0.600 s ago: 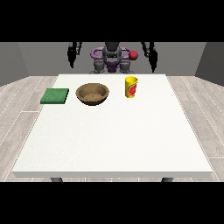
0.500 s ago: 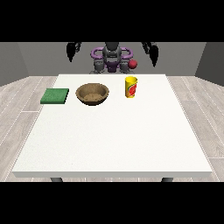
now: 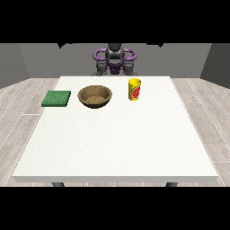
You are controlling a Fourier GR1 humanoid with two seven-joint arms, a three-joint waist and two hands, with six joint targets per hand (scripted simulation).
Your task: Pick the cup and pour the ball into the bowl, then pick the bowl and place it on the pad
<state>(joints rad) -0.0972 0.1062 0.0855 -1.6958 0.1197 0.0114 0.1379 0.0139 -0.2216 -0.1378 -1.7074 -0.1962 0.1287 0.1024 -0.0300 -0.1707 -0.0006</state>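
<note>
We see the yellow cup (image 3: 134,89) standing upright on the white table (image 3: 117,143), close to the far edge, a little to the view's right of the middle. It has a red mark on its side. We cannot see into the cup, so we cannot tell if a ball is in it.

Beside it, toward the view's left, sits the brown bowl (image 3: 95,96). The cup and the bowl are near each other but do not touch. The bowl sits with its open side up.

Further to the view's left lies the flat green pad (image 3: 56,98), near the table's left edge. It is apart from the bowl.

All three things make a row along the far part of the table. Nothing touches them.

Behind the far edge we see the robot's body (image 3: 114,59), grey and purple. Its hands are up past the top of the view. Only tiny dark bits show there, so we cannot tell how the hands are held.
</note>
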